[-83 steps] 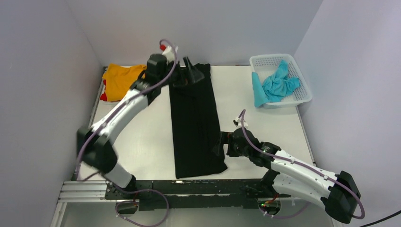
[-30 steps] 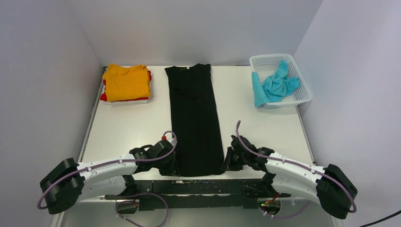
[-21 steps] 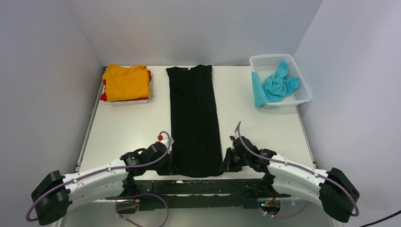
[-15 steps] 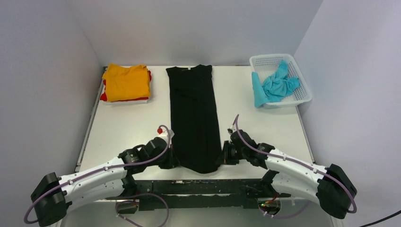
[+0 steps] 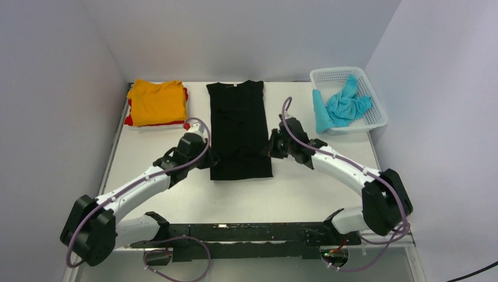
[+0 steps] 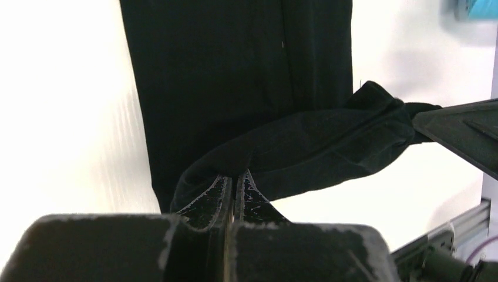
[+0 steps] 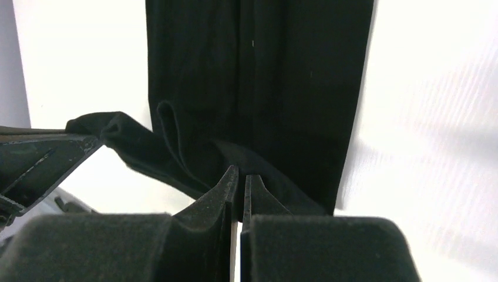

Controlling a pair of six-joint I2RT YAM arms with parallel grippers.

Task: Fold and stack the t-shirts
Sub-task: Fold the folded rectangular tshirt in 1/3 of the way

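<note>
The black t-shirt (image 5: 238,126) lies lengthwise in the middle of the table, folded into a narrow strip. Its near end is lifted and doubled back over itself. My left gripper (image 5: 210,158) is shut on that end's left corner, and my right gripper (image 5: 273,147) is shut on its right corner. In the left wrist view the left gripper (image 6: 235,179) pinches a sagging band of black cloth (image 6: 305,147). In the right wrist view the right gripper (image 7: 241,176) pinches the same hem above the flat shirt (image 7: 276,70). The orange t-shirt (image 5: 157,100) tops a folded stack at the far left, with red (image 5: 128,121) showing beneath it.
A white lattice basket (image 5: 379,120) at the far right holds a crumpled turquoise t-shirt (image 5: 346,106). Bare white table (image 5: 329,188) lies in front of the black shirt. Grey walls close the left, back and right sides.
Both grippers have carried the black shirt's near end up off the table's near edge and toward the far side, so the shirt now looks shorter.
</note>
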